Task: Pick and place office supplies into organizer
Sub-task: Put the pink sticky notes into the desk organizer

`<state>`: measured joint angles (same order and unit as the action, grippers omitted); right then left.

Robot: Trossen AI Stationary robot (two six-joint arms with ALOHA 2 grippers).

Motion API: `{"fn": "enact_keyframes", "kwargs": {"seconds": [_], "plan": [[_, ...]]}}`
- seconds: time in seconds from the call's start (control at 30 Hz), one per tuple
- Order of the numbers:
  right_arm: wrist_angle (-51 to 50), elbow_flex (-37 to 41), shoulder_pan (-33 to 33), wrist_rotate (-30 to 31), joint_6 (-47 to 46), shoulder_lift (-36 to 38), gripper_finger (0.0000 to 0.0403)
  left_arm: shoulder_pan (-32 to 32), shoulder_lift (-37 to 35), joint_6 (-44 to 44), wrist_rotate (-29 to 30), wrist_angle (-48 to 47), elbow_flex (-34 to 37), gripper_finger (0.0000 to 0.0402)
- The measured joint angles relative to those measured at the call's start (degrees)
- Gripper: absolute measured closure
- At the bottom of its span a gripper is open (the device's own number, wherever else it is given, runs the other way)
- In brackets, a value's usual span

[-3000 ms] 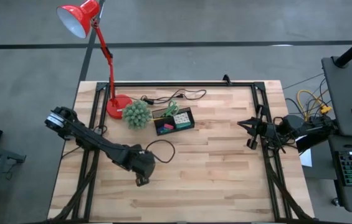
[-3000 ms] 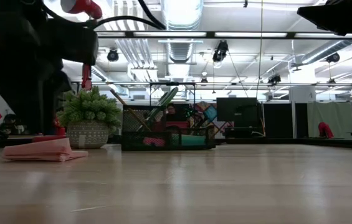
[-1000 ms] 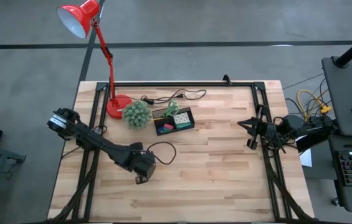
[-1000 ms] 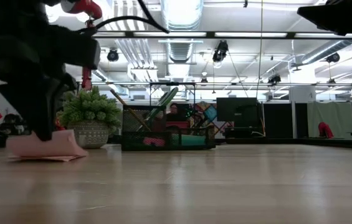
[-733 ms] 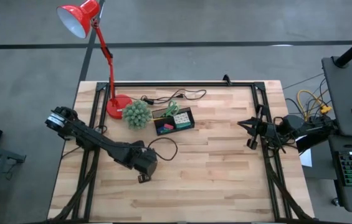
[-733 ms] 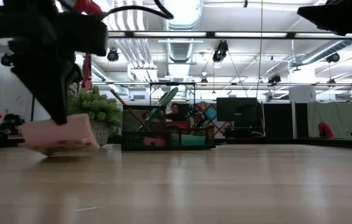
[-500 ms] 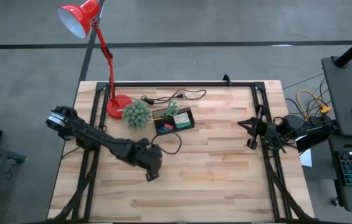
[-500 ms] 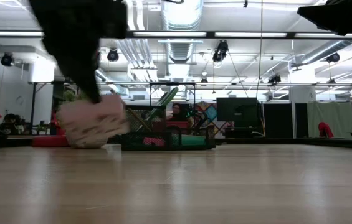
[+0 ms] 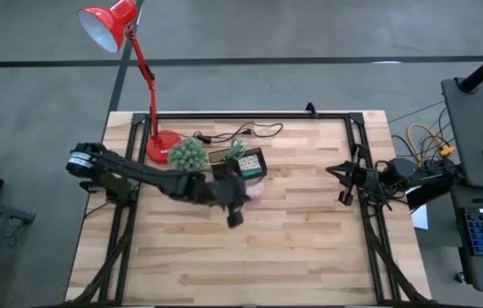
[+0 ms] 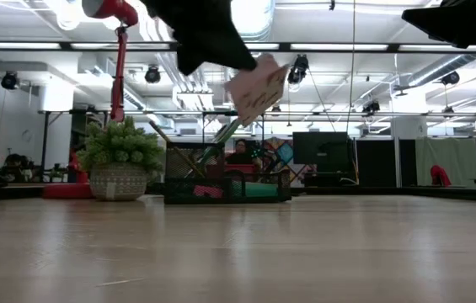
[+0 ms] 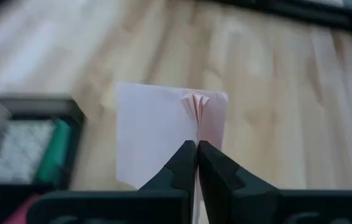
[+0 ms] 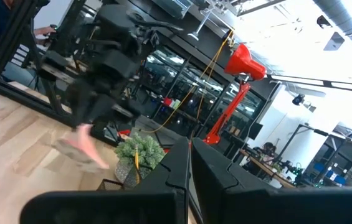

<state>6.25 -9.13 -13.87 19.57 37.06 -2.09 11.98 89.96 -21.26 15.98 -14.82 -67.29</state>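
My left gripper [image 9: 239,195] is shut on the pink sticky-note pad [image 9: 254,193], which hangs in the air by the near right corner of the black organizer [image 9: 239,165]. The low view shows the pad [image 10: 259,91] tilted, high above the organizer [image 10: 225,181]. In the left wrist view the pad [image 11: 163,130] lies past my fingertips, with the organizer [image 11: 14,143] beside it. The organizer stands on the table and holds green and pink items. My right gripper [image 9: 344,181] waits shut at the table's right edge. My left gripper pinches the pad between its two fingers at the edge nearest the wrist [image 11: 191,163]. The sheets buckle into a crease [image 11: 195,102] in line with the fingers. The fingers slant down from the table's left. The pad is lifted clear of the table and tilted.
The red lamp's round base [image 9: 161,145] and a spiky green ball plant [image 9: 187,156] stand left of the organizer. A black cable [image 9: 245,131] lies behind it. Black rails [image 9: 250,115] frame the table. Bare wood lies across the near half and the right side.
My left gripper has risen from the table and swung toward the right and far side, up to the organizer, tipping closer to level. It stays shut on the pink pad, which has been lifted clear of the table and now hangs tilted in the air.
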Motion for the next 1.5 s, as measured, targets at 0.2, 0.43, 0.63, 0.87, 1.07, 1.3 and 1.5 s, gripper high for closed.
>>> {"fn": "enact_keyframes", "kwargs": {"seconds": [0.2, 0.43, 0.63, 0.87, 1.07, 1.3, 1.5], "plan": [[0.01, 0.00, 0.01, -0.01, 0.01, 0.01, 0.0394, -6.05, 1.98, 5.10, -0.45, 6.75, 0.26, 0.0401], [0.03, 0.00, 0.00, 0.00, 0.02, -0.23, 0.0394, -10.76, 6.19, 5.23, 0.25, 7.88, -1.54, 0.0401], [-0.04, 0.00, 0.00, -0.01, 0.01, -0.42, 0.0394, -13.70, 9.58, 3.60, 1.01, 8.23, -3.72, 0.0401], [-0.03, 0.00, 0.00, -0.02, 0.04, -0.57, 0.0394, -14.98, 13.70, 3.67, 1.01, 7.83, -5.48, 0.0401], [-0.01, 0.00, 0.01, 0.00, 0.32, -0.63, 0.0394, -15.12, 13.89, 3.70, 4.84, 3.38, -5.49, 0.0401], [-0.01, 0.00, 0.00, 0.00, 0.44, -0.63, 0.0394, -15.24, 12.98, 3.66, 8.53, 3.29, -5.55, 0.0401], [-0.01, 0.00, 0.00, 0.00, 0.46, -0.63, 0.0394, -15.25, 13.21, 3.97, 8.49, 2.99, -4.28, 0.0402]]}}
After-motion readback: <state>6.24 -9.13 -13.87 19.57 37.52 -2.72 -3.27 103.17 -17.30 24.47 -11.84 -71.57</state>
